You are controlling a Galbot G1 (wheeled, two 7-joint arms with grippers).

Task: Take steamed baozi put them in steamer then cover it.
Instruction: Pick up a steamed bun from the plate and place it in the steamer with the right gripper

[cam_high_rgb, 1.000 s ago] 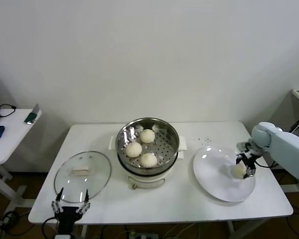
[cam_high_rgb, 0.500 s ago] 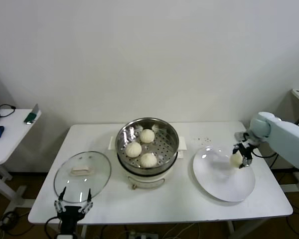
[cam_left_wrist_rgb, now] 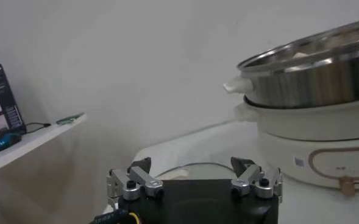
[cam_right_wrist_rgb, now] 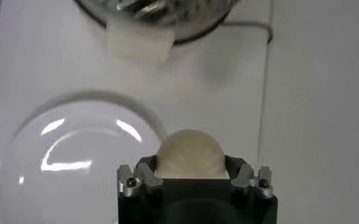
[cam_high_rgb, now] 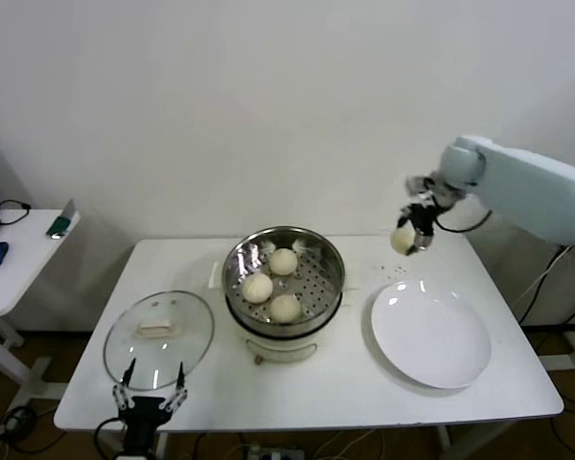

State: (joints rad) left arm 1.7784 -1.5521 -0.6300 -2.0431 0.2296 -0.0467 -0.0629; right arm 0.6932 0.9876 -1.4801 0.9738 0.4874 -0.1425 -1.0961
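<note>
Head view: right gripper [cam_high_rgb: 404, 240] is clamped on one baozi [cam_high_rgb: 402, 239], airborne between plate [cam_high_rgb: 431, 335] and steamer [cam_high_rgb: 284, 278], which holds three; one cover [cam_high_rgb: 159, 333] lies left, left gripper [cam_high_rgb: 151, 392] spread wide below it. Left wrist view: fingers [cam_left_wrist_rgb: 135, 182] apart, empty. Right wrist view: I'd judge the bun soft, light and squashable, so pinch its sides gently

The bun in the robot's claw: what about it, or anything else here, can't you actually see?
- Right gripper: its body hides the lower half of the held bun in the right wrist view; fingertip contact unseen.
- Steamer: cut off by the left wrist view's edge.
- Plate: partly cut off in the right wrist view.
</note>
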